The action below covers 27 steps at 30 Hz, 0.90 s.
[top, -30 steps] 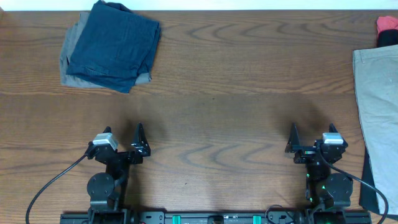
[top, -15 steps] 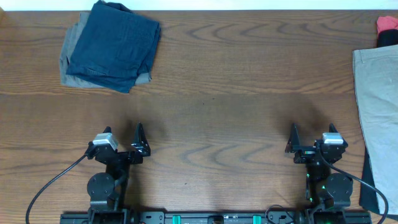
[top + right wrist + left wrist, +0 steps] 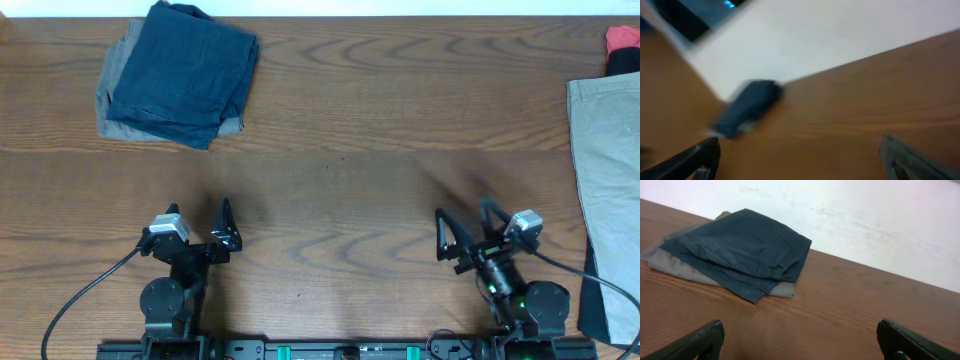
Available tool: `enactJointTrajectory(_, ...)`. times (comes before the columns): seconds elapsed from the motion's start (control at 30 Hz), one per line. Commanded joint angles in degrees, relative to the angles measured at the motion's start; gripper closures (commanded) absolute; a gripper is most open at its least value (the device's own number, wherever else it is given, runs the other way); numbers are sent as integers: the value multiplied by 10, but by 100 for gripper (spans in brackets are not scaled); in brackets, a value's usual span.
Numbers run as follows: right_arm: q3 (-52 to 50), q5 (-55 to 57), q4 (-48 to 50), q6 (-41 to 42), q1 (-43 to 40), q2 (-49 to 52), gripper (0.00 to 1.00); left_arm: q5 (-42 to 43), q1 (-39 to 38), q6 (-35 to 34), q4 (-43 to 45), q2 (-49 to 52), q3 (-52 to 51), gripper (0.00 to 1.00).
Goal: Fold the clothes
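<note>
A folded navy garment [image 3: 185, 70] lies on a folded grey one [image 3: 118, 110] at the table's far left; the stack shows in the left wrist view [image 3: 740, 247] and, blurred, in the right wrist view [image 3: 747, 107]. A pale blue-grey garment [image 3: 605, 190] lies unfolded at the right edge, over something dark [image 3: 597, 315] near the front. My left gripper [image 3: 224, 228] is open and empty near the front left. My right gripper [image 3: 462, 235] is open and empty near the front right, turned leftward, apart from the blue-grey garment.
A red item [image 3: 622, 40] and a black item [image 3: 622, 62] sit at the far right corner. The brown wooden table [image 3: 350, 150] spans the view, with a white wall behind it [image 3: 865, 210]. Cables run from both wrist cameras.
My right gripper has swung to the left and turned, its fingers now pointing toward the table's middle. The left arm and the clothes have not moved.
</note>
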Motion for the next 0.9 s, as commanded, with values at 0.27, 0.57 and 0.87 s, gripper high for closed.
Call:
enactJointTrajectory(0.27, 23, 26, 180, 52, -5, 2, 1, 4, 2, 3, -19, -3, -10, 2)
enactJointTrajectory(0.57, 248, 264, 31, -170, -5, 215, 1, 4, 2, 3, -19, -3, -10, 2)
enactJointTrajectory(0.87, 555, 480, -149, -217, -8, 614, 1, 4, 2, 3, -19, -3, -10, 2)
